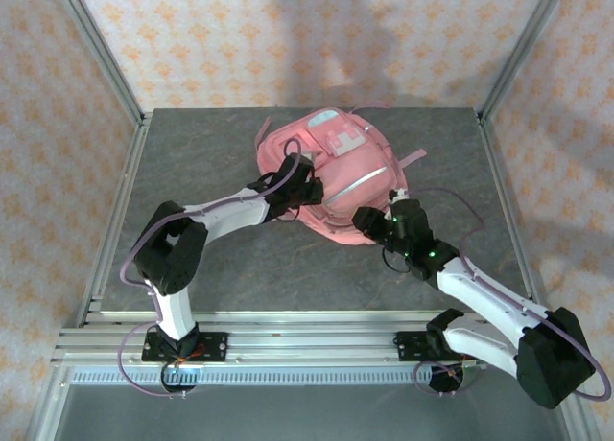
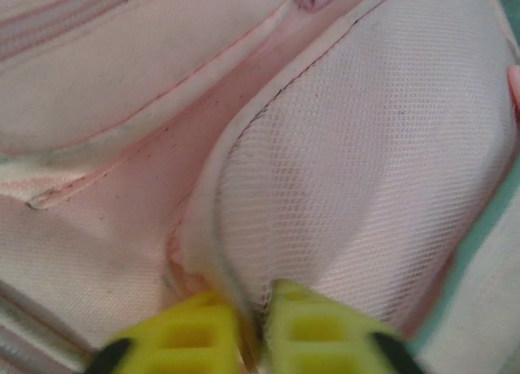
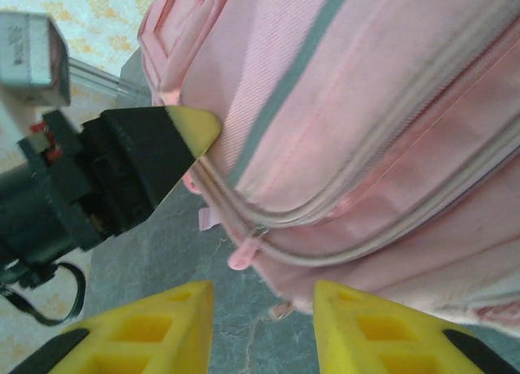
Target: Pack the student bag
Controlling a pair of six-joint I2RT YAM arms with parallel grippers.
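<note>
Where it lies at the middle of the grey, stone-textured tabletop (image 1: 211, 153), the student bag (image 1: 331, 177) presents a rounded pink woven body with teal-and-white front patches, grey zip trim and a fine mesh pocket (image 2: 366, 163). The left jaws are pressed together, pinching that pocket's stitched hem. The right jaws stand spread just beside the bag's zipped edge, gripping nothing.

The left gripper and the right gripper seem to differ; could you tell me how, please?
The left gripper is shut, apparently pinching the bag's mesh pocket edge; the right gripper is open and holds nothing. The left gripper presses into the bag; the right gripper stands apart from it, table between its fingers. Both have yellow fingers.
</note>
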